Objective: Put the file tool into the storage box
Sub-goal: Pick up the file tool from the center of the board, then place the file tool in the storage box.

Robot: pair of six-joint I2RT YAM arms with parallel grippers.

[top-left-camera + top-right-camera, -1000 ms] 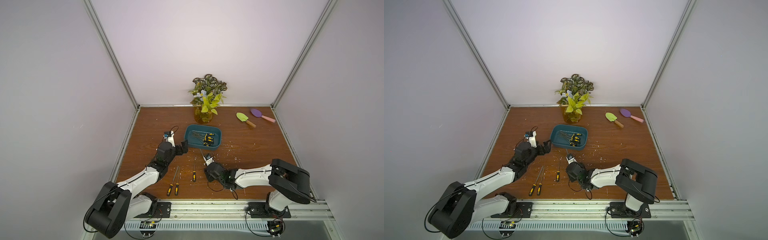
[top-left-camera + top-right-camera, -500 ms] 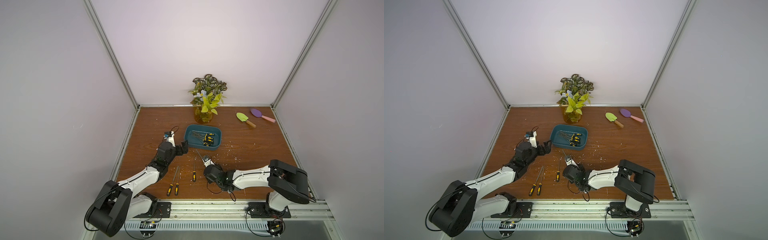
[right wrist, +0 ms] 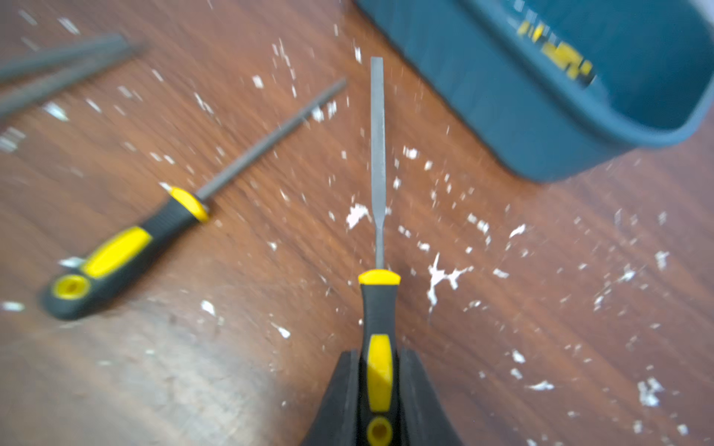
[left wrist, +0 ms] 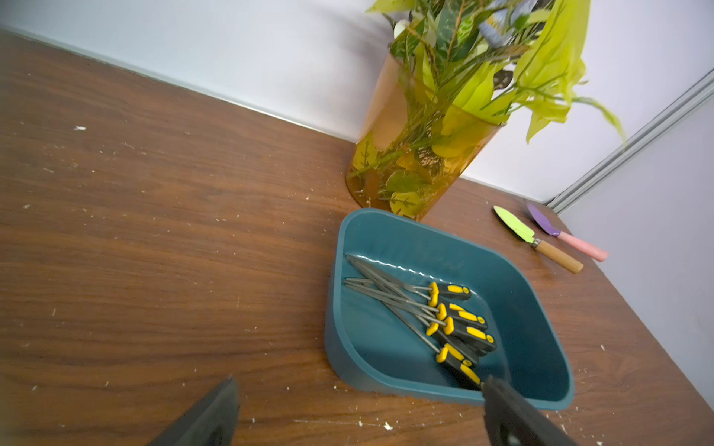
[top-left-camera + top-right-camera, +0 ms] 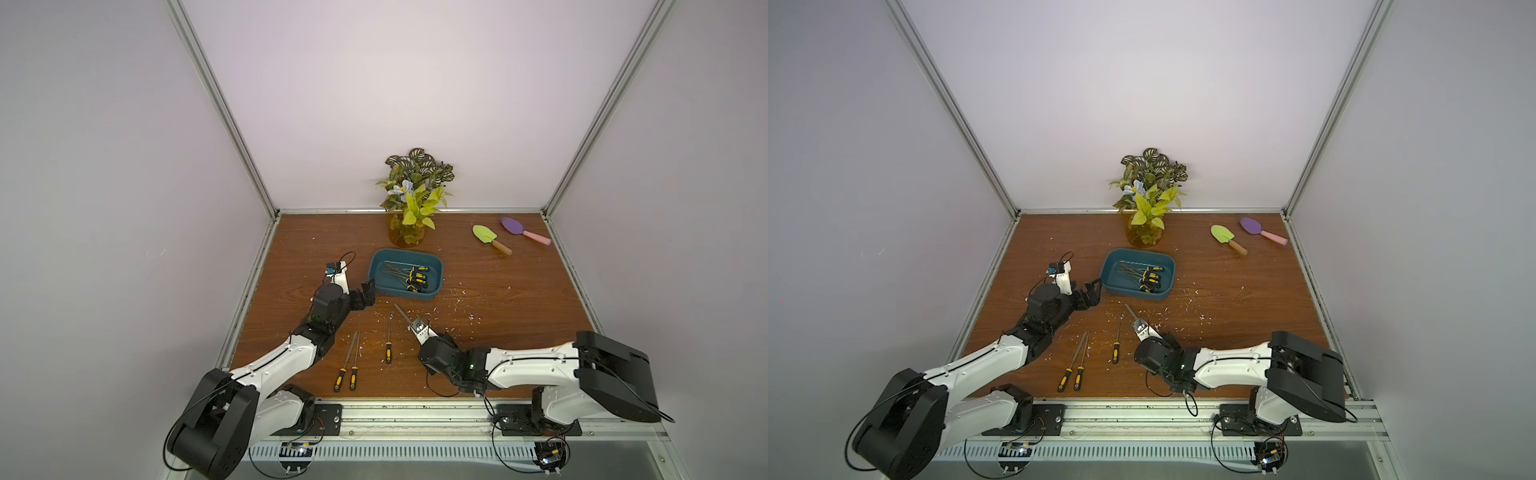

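Three loose files: a single file and a pair, flat on the bench near its front edge, outside the storage box.
File tool: black-and-yellow handle clamped between the black fingers of the right claw. The grey blade projects straight ahead of the fingertips, its tip aimed at the box's near wall and short of it. Whether the blade clears the bench cannot be told.
Right claw: clenched on the file tool's handle.
Right arm: low along the front of the bench, reaching from its base toward the centre, wrist turned toward the box.
Left claw: released, fingers spread, just beside the left short end of the storage box, holding nothing.
Left arm: stretched forward from its base, wrist low over the bench.
Stored files: a crossed bundle inside the storage box.
Vase: amber, with foliage, just behind the box.
Trowels: green and purple, far right corner.
Flecks: white, scattered on the bench.
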